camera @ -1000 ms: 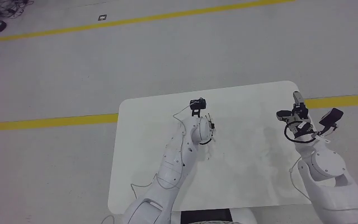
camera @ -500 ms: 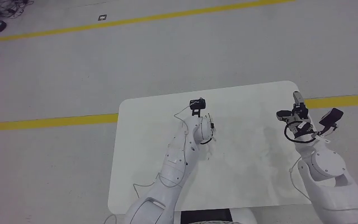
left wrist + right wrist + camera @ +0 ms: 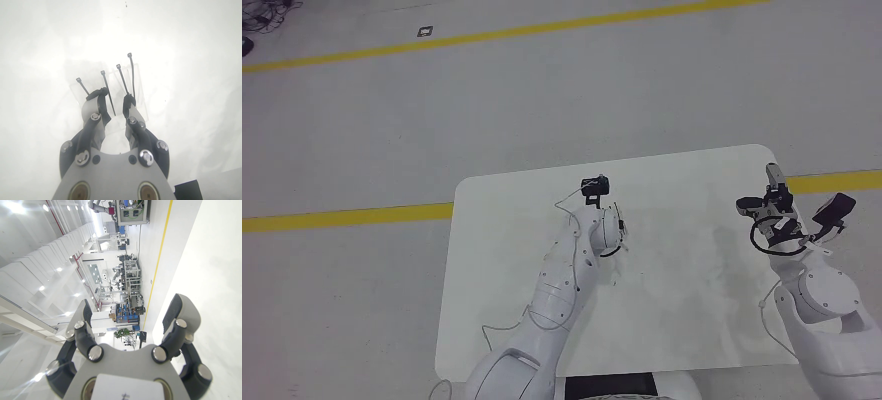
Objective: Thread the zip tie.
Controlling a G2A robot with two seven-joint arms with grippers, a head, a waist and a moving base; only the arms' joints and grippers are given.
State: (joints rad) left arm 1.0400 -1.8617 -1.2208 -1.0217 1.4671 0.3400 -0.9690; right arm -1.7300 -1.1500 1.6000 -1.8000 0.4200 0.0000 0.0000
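Several black zip ties stand side by side in a clear plastic holder point(image 3: 139, 75) on the white table point(image 3: 692, 300). My left gripper point(image 3: 113, 97) is open right at the holder. One zip tie point(image 3: 106, 83) runs between its two black-padded fingers, close to one pad; two others point(image 3: 132, 75) rise just past the other fingertip. From above, the left arm's wrist point(image 3: 604, 228) sits over the table's middle, with the ties point(image 3: 617, 213) poking out beside it. My right gripper point(image 3: 131, 304) is open and holds nothing; it hangs at the table's right edge point(image 3: 762, 195).
The floor around the table has yellow lines point(image 3: 342, 215). In the right wrist view a hall with racks and machines point(image 3: 128, 279) lies far behind the gripper. Bare tabletop stretches between the two arms.
The left arm's wrist has edged slightly toward the table's far side. The right arm has not moved.
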